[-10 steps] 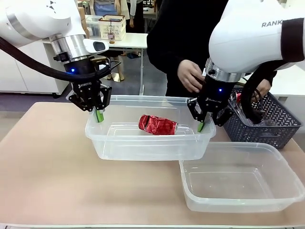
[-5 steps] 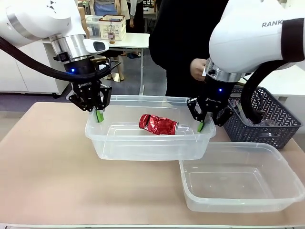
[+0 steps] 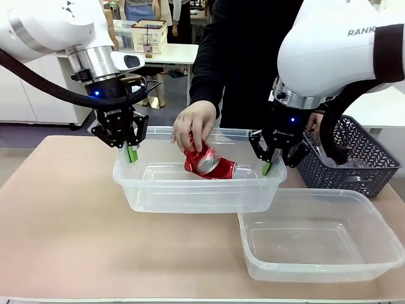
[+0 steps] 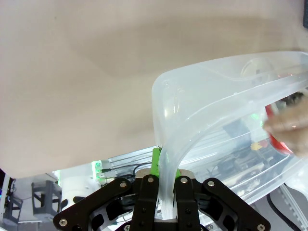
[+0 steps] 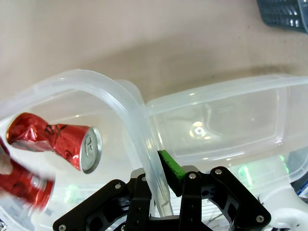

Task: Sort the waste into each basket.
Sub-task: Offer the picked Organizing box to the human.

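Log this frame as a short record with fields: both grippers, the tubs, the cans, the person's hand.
left gripper: fingers shut on the rim at the left end of the far clear tub
right gripper: fingers shut on the rim at the same tub's right end
crushed red can: lying on its side in the far clear tub
person's hand: reaching into that tub, holding a second red can
near clear tub: on the table, front right
dark basket: far right, behind the near clear tub

A can [image 3: 226,170] lies inside the far tub [image 3: 190,196].
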Controlling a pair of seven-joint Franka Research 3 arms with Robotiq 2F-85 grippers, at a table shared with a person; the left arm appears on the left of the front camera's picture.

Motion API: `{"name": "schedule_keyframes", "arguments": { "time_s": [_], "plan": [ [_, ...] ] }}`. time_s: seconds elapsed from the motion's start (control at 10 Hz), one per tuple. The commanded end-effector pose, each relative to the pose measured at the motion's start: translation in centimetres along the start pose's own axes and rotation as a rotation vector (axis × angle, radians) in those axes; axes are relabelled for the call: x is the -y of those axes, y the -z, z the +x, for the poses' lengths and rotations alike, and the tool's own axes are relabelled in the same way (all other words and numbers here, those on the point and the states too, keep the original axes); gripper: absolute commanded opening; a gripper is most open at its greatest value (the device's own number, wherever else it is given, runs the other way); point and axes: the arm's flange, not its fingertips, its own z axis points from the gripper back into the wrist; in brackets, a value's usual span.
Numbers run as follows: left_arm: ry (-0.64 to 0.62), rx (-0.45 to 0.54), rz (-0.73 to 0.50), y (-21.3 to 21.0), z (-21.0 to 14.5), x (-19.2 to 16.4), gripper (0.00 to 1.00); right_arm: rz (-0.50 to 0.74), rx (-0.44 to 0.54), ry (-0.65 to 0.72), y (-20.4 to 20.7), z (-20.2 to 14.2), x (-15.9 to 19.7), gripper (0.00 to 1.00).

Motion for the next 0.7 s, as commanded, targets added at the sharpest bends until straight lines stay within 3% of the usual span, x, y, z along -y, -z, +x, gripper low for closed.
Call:
{"name": "schedule_keyframes", "arguments": {
  "time_s": [0.0,0.6],
  "plan": [
    [0.015,-0.007,-0.007,-0.17,-0.37,0.27,0.05,0.007,0.007,0.01,-0.14,0.25,0.25,0.06],
    [0.015,-0.007,-0.007,-0.17,-0.37,0.27,0.05,0.007,0.007,0.01,-0.14,0.25,0.25,0.06]
  ]
}}
